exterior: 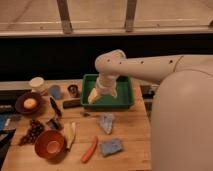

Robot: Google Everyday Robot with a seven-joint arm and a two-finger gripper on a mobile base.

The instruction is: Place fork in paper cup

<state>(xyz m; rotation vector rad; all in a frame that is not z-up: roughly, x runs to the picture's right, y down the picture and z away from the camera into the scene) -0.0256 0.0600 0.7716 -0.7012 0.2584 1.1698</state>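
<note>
a wooden table (131, 131) below dark windows. the gripper (102, 95) hangs over the green tray (125, 95); its grip cannot be told. the fork (88, 114) lies just past the tray's front edge, the paper cup (36, 84) well left of the tray.

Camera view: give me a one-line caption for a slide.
Gripper over the green tray; paper cup at the table's back left, fork lying mid-table by the grey cloth.

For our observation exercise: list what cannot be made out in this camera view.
Gripper, over the green tray: anything it holds is masked by the wrist, camera view.
Fork, near the grey cloth: prongs too small to tell.
Paper cup: contents too small to tell.
Dark things at the left edge: cut off.
</note>
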